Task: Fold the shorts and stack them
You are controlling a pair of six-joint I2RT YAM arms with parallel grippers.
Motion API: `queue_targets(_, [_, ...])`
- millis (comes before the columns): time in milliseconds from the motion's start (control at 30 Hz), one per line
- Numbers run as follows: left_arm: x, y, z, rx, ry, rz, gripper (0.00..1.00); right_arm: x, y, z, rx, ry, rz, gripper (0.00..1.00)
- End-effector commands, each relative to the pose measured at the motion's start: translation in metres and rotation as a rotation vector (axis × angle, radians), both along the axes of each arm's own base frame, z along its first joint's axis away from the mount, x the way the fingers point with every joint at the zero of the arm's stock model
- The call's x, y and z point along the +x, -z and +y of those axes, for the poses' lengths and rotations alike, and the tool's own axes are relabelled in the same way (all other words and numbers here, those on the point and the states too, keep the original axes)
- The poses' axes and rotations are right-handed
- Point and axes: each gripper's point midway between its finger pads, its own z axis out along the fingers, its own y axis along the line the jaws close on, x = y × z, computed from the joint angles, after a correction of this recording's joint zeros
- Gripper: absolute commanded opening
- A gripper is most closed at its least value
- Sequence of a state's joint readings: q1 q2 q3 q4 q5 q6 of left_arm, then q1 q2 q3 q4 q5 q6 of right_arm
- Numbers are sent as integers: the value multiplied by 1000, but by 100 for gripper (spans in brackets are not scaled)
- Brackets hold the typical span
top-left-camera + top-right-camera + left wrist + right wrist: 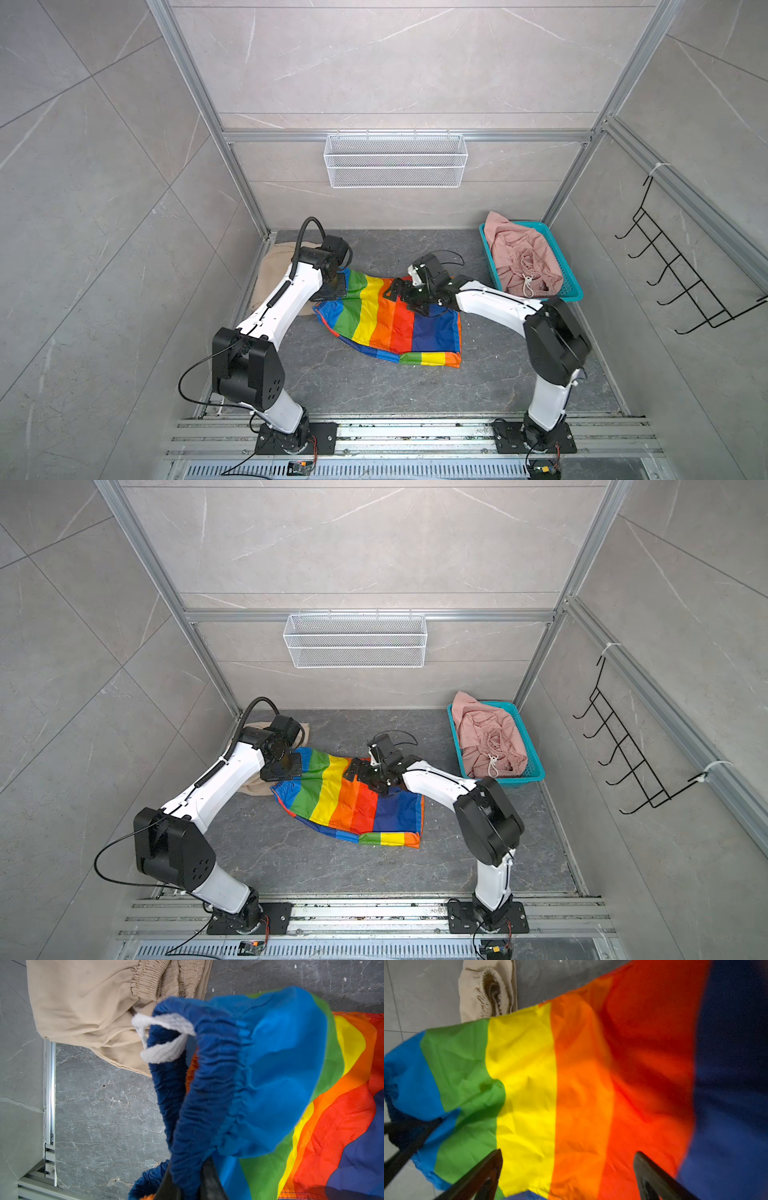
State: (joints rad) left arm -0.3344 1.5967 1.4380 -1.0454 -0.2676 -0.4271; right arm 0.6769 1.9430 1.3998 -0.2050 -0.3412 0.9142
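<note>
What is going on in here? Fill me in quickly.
Two robot arms are working on the rainbow shorts spread on the floor. The left gripper is shut on their blue waistband, lifting that end, while the right gripper hangs open above the striped fabric. The beige shorts lie beside the left arm, and the pink shorts sit crumpled in the teal basket.

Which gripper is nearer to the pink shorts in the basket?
Right. The right gripper hangs open over the rainbow shorts, nearer the pink shorts. The left gripper is shut on the rainbow waistband, farther off.
</note>
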Motion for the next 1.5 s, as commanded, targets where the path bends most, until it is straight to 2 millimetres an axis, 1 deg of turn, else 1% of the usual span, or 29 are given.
queue_targets(0, [-9,-8,1,-13,-2,-18,0,34,-5,26,63,44,-22,99])
queue_targets(100, [-11,-5,1,-13,2,-15,0,54,14,43,56,45,-8,99])
queue_targets(267, [-11,-2,3,-2,10,-13,0,78,46,65,62,56,25,99])
queue_targets(367, [-11,1,3,6,23,-8,0,87,57,70,44,53,21,99])
queue_targets(433, [-10,4,4,16,30,-1,0,91,56,70,13,41,9,99])
queue_targets(467, [-10,4,5,24,33,0,0,92,52,70,6,34,2,100])
queue_targets(533, [-8,3,5,23,33,-5,0,94,34,69,1,16,-31,99])
queue_targets(600, [-6,1,4,20,36,-15,0,95,8,67,2,2,-73,100])
queue_targets(667, [-4,-1,2,15,38,-20,0,90,-21,61,4,-10,-120,99])
queue_targets(700, [-3,-2,2,14,40,-20,0,87,-31,58,9,-12,-133,100])
queue_targets(767, [-2,-2,2,12,40,-22,0,75,-49,50,16,-12,-152,99])
queue_targets(833, [-4,-1,2,14,41,-20,0,60,-50,37,10,-1,-147,99])
queue_targets(867, [-4,-1,3,16,39,-21,0,50,-48,32,15,2,-135,99])
queue_targets(900, [-5,0,3,18,40,-20,0,38,-42,28,23,6,-118,99])
queue_targets(1000, [-5,0,6,25,36,-27,0,-2,-24,27,53,-1,-67,99])
queue_targets(1167, [-2,5,12,28,12,-18,0,-67,5,39,74,-35,1,99])
queue_targets(1267, [-3,11,13,4,-4,-6,0,-101,20,51,83,-62,49,99])
queue_targets(1333, [-2,15,13,-13,-14,-2,0,-122,33,58,69,-94,71,99])
queue_targets(1433, [-2,22,12,-29,-21,8,0,-145,54,63,38,-125,106,99])
queue_targets(1467, [-3,25,12,-32,-24,15,0,-149,59,63,36,-130,115,99])
